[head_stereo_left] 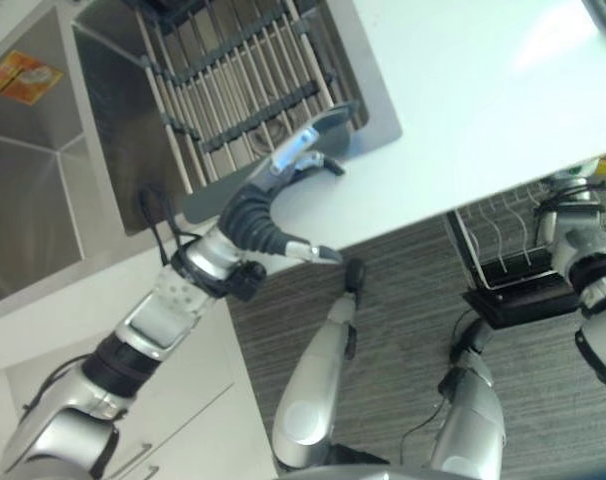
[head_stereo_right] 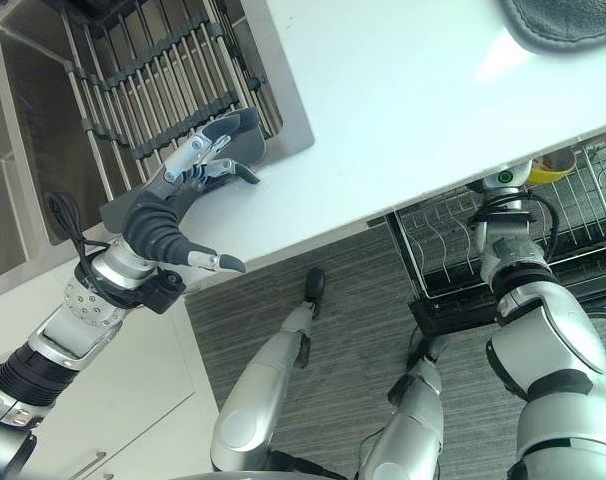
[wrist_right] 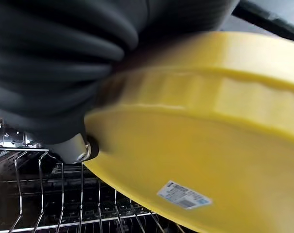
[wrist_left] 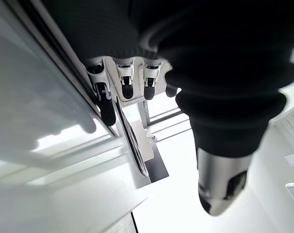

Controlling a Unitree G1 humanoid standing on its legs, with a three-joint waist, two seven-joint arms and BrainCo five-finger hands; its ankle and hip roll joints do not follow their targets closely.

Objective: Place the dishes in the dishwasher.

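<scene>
Down under the counter's [head_stereo_right: 413, 110] edge, the right arm reaches into the dishwasher rack [head_stereo_right: 453, 250], and a yellow dish [wrist_right: 210, 145] sits right against the right hand [wrist_right: 55, 73]. From the wrist view the dish shows its underside, with a small label on it, and the rack's wire tines [wrist_right: 40, 194] stand just below. A sliver of the same yellow [head_stereo_right: 555, 160] peeks out beside the wrist, tucked beneath the counter. I cannot tell how that hand's fingers lie; the dark cover and the dish hide them.

Over at the sink [head_stereo_left: 43, 170], the left hand [head_stereo_right: 188, 165] hovers at the near corner of the drying rack [head_stereo_right: 153, 75] that spans the basin. Its fingers [head_stereo_right: 198, 150] are stretched out nearly straight along the rim, with the thumb [head_stereo_right: 218, 262] spread well apart over the white counter. It holds nothing.

A grey cloth [head_stereo_right: 563, 25] lies at the counter's far corner, well apart from both hands.
</scene>
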